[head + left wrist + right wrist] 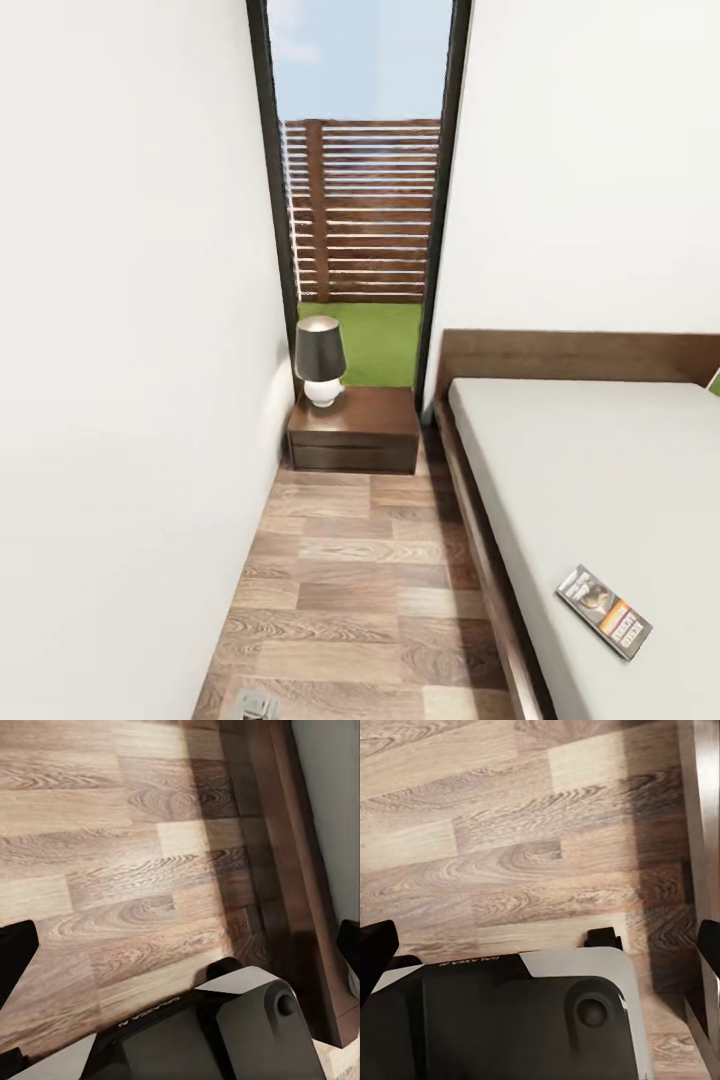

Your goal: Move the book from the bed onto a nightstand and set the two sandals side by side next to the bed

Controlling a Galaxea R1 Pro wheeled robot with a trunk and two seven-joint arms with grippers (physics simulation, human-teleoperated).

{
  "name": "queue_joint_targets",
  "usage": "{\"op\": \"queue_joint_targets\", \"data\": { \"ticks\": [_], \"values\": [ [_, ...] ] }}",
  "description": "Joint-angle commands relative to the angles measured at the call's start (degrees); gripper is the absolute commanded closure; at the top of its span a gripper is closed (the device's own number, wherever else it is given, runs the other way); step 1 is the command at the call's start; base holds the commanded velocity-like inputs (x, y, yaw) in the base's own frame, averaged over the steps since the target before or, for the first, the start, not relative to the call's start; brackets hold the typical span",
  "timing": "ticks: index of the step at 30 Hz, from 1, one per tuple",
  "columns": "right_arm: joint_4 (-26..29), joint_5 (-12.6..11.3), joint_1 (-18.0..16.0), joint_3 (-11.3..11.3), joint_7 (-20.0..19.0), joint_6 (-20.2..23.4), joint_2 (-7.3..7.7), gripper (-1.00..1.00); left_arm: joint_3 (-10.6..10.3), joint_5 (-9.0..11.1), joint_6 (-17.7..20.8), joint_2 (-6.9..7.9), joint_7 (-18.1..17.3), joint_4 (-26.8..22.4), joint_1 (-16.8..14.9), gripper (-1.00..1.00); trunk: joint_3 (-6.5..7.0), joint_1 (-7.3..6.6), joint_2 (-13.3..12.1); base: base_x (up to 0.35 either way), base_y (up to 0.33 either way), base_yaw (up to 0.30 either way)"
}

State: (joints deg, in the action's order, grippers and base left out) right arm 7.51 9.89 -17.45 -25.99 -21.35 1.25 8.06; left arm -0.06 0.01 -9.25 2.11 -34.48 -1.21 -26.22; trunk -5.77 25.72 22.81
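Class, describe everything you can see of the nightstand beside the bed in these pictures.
The nightstand is a low, dark reddish-brown wooden cabinet with a smooth flat top and two drawer fronts, both shut. It stands upright on the wood-plank floor at the far end of the aisle, between the white wall and the bed, in front of a tall window. A lamp stands on its back left corner.

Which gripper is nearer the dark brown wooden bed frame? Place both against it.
Right, probably. The bed frame runs along the robot's right. The right gripper hangs over wood-plank floor with the frame beside one finger; the left gripper hangs over floor, seemingly farther off.
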Motion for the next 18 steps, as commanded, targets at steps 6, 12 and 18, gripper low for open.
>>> {"op": "queue_joint_targets", "data": {
  "ticks": [6,12,18],
  "values": [
    [0.05,0.57,-0.04,-0.49,-0.27,0.15,0.02,-1.00,-0.02,-0.01,-0.24,0.00,-0.15,0.06,-0.03,-1.00,-0.12,0.06,0.11,0.288,0.102,-0.003],
    [0.06,0.57,-0.04,-0.51,-0.27,0.15,0.01,-1.00,-0.02,-0.01,-0.24,0.00,-0.14,0.05,-0.04,-1.00,-0.12,0.06,0.11,0.295,0.111,0.000],
    [0.05,0.57,-0.04,-0.49,-0.27,0.15,-0.01,-1.00,-0.02,-0.01,-0.24,0.00,-0.07,0.05,-0.05,-1.00,-0.12,0.06,0.11,0.312,0.072,0.000]
  ]
}}
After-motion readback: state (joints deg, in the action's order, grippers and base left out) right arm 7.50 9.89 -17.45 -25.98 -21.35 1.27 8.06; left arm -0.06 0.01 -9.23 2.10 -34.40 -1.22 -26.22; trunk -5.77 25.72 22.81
